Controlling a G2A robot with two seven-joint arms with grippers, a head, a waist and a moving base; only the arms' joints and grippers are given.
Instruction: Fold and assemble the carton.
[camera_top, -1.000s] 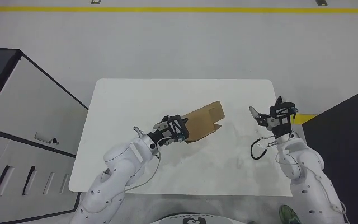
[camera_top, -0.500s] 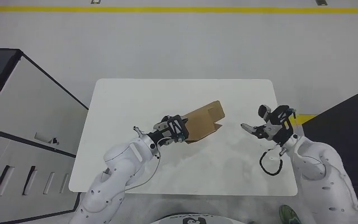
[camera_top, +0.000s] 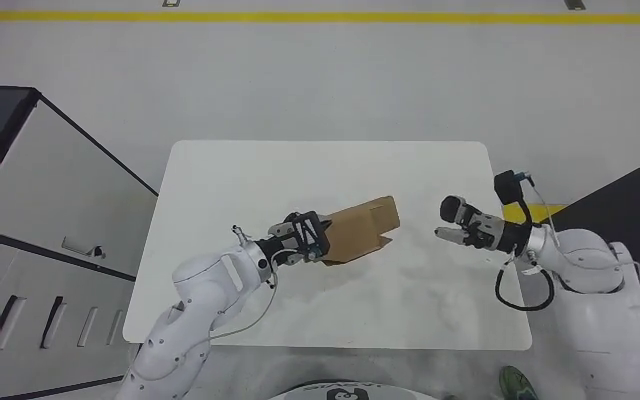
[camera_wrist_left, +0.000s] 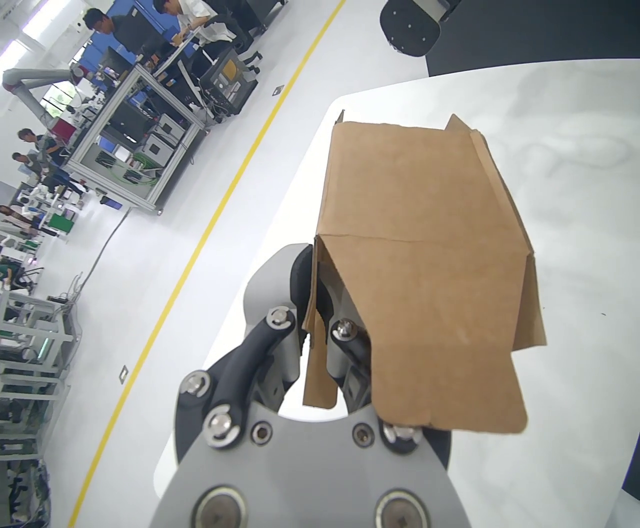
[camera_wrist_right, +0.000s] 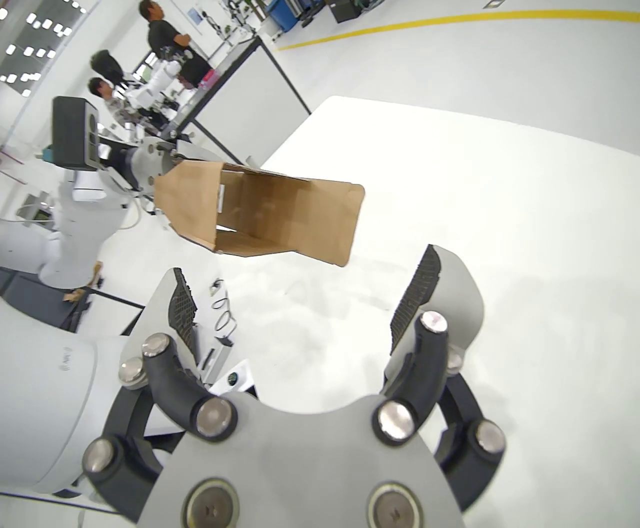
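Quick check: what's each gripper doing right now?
Left gripper: shut on the brown cardboard carton.
Right gripper: open, holding nothing.

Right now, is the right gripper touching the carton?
Apart. The top view shows bare table between the right gripper and the carton, which the left gripper holds.

The carton is clamped at one end in the left end effector and extends straight out beyond its fingertips, above the middle of the surface and not resting on it. The carton's far mouth faces the right end effector, which hangs over the surface's right part, apart from the carton, its fingers spread.
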